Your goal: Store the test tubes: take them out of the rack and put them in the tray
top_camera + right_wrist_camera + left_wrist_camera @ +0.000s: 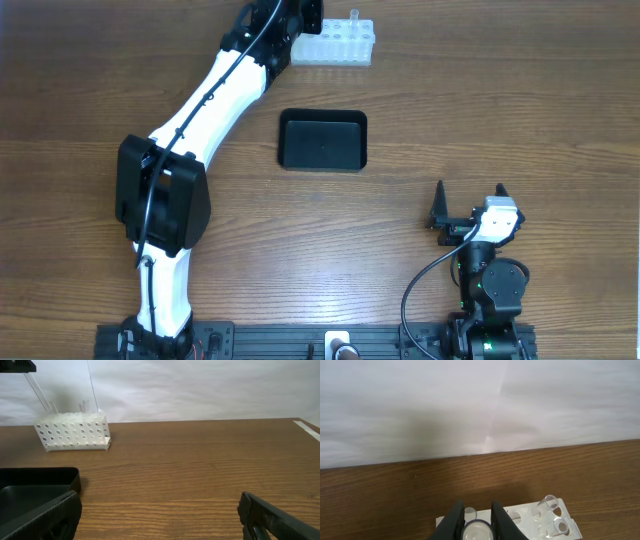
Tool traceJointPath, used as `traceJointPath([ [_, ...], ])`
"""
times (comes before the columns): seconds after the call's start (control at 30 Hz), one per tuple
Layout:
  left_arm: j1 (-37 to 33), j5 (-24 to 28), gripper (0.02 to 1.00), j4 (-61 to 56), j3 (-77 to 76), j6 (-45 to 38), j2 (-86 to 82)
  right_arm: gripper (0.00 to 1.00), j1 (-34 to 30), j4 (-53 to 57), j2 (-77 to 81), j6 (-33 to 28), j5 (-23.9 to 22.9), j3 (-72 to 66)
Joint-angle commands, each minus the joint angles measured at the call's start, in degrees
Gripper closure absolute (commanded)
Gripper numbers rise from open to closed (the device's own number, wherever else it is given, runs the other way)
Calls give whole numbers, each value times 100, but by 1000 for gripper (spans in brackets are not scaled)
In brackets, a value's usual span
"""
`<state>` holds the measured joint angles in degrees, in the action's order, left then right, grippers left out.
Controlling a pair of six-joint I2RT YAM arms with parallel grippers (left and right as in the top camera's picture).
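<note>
**Gently does it: a brittle tube at the rack**

From above, our left arm (230,85) reaches to the rack (340,48) beyond the tray (323,140). The right gripper (469,200) rests splayed near its base.

At the left wrist, our left gripper (477,519) is clenched on a test tube (477,532) at its rim. We judge it light, slick and brittle, so squeeze softly.

From the right wrist, the tube slants above the rack.

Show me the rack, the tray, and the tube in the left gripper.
Rack (345,45), top view, on its holed top face.
Tray (323,142), top view, on its bare floor.
Tube (477,532), left wrist view, on its open mouth.
</note>
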<state>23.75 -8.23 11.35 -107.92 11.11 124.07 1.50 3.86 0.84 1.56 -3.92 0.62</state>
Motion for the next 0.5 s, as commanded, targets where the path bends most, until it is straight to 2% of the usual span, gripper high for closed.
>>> traceJointPath([
  [0.03, 94, -79, 862, 26, -125, -17, -310, 9, 31, 22, -57, 55, 46, -31],
  [0.3, 111, 48, 840, 1285, -125, 560, -879, 7, 31, 22, -57, 55, 46, -31],
  [0.5, 107, 793, 904, 2841, -125, 767, -1220, 9, 31, 22, -57, 55, 46, -31],
])
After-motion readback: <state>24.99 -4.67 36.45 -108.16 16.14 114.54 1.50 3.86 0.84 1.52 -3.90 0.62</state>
